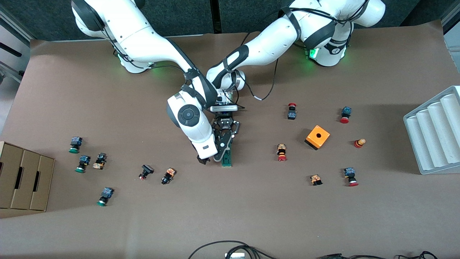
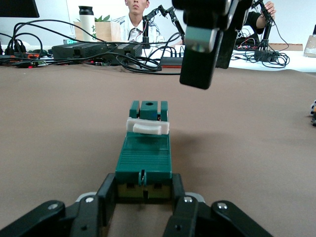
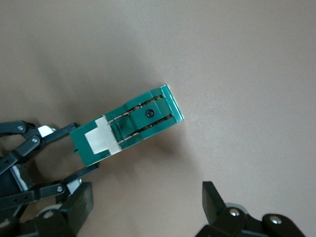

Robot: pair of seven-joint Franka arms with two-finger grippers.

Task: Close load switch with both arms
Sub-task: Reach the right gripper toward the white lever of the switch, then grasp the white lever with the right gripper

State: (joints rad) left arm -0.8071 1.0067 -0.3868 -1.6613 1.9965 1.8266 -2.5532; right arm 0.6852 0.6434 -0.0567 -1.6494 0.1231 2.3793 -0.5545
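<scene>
The load switch [image 1: 227, 158] is a narrow dark-green block lying flat mid-table. In the left wrist view the switch [image 2: 144, 158] carries a white lever [image 2: 148, 127] across its top. My left gripper [image 2: 143, 193] is shut on the end of the switch, one finger against each side; in the front view the left gripper [image 1: 225, 141] is low at the table. My right gripper [image 1: 207, 159] hangs open and empty well above the table beside the switch, with its fingers [image 3: 79, 205] wide apart. The right wrist view shows the switch [image 3: 143, 118] and the lever [image 3: 101, 139] from above.
An orange cube with a hole [image 1: 317, 137] and several push buttons, such as a red-capped push button [image 1: 281, 152], lie toward the left arm's end. More buttons, such as a black push button [image 1: 168, 175], lie toward the right arm's end near a cardboard box [image 1: 21, 180]. A white ribbed tray [image 1: 435, 133] stands at the table's edge.
</scene>
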